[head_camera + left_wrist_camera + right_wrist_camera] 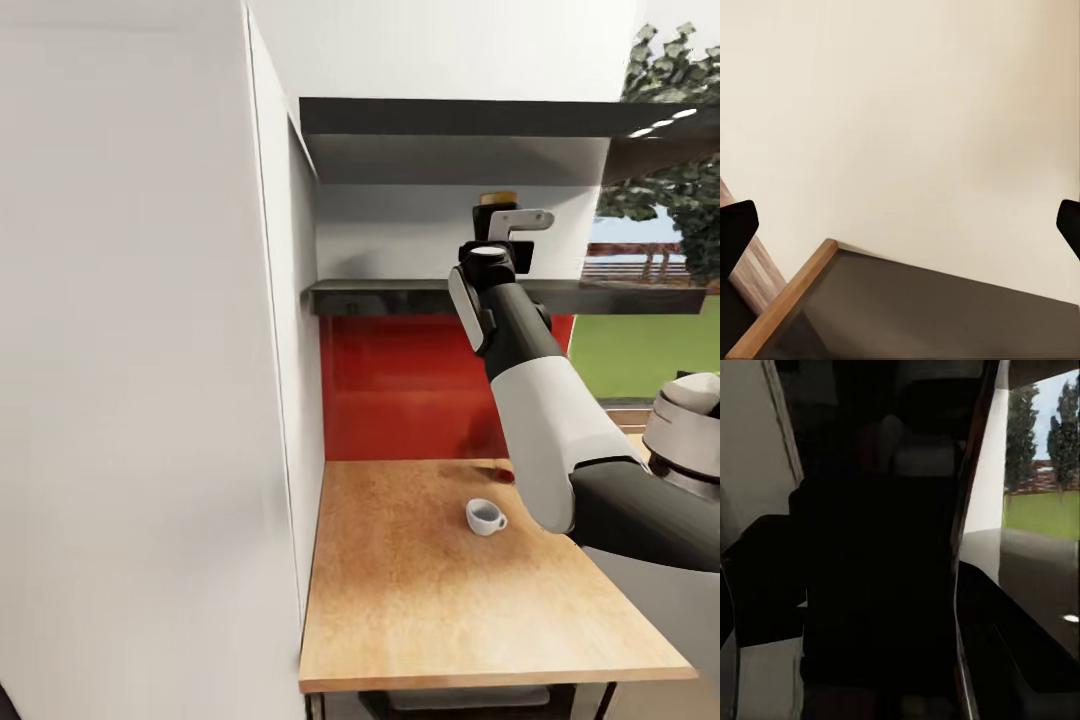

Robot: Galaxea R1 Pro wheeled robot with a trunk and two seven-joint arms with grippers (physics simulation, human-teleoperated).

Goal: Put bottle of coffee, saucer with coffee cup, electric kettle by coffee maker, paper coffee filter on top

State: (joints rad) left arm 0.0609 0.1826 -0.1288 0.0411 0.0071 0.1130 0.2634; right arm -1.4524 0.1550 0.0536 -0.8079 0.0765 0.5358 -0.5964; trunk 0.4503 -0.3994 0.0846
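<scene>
My right arm reached up from four o'clock toward the kitchen shelf, which sat at twelve o'clock above the counter. The bottle of coffee was at that shelf, held in my right gripper. Below, the coffee cup rested on the wooden worktop at about five o'clock, just left of my forearm. A tall wall panel stood at nine o'clock, beside the worktop's left edge.

A red wall panel stands at the far side. At right, trees and grass lie outside.
</scene>
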